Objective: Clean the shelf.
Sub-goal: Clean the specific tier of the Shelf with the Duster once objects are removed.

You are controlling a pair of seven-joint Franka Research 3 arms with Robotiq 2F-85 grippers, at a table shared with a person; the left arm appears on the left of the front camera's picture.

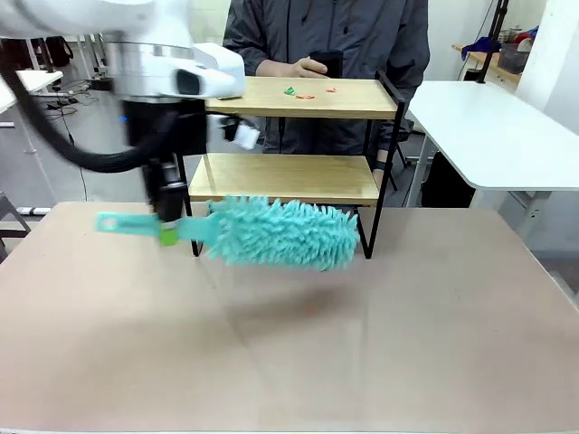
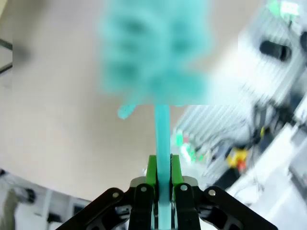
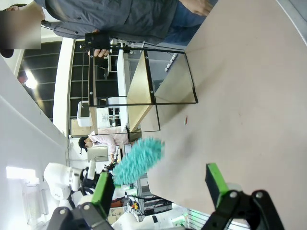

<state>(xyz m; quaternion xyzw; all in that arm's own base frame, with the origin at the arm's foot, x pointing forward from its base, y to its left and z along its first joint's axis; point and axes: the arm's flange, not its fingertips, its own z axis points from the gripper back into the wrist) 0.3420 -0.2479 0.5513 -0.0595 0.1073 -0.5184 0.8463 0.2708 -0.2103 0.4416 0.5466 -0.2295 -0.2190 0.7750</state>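
Note:
The shelf [image 1: 289, 177], two light wooden boards in a thin black frame, stands at the table's far side; it also appears sideways in the right wrist view [image 3: 139, 86]. Small green and red scraps [image 1: 305, 91] lie on its top board. My left gripper [image 1: 168, 233] is shut on the handle of a teal fluffy duster [image 1: 280, 231], held level above the table in front of the lower board. In the left wrist view the green pads [image 2: 152, 170] clamp the duster handle [image 2: 162, 129]. My right gripper [image 3: 160, 184] stands open with nothing between its fingers, and the duster [image 3: 139, 160] is seen beyond it.
A person in a dark jacket [image 1: 326, 36] stands behind the shelf, holding a dark phone. The beige table [image 1: 298, 344] spreads out in front. A white table [image 1: 493, 127] stands at the back right.

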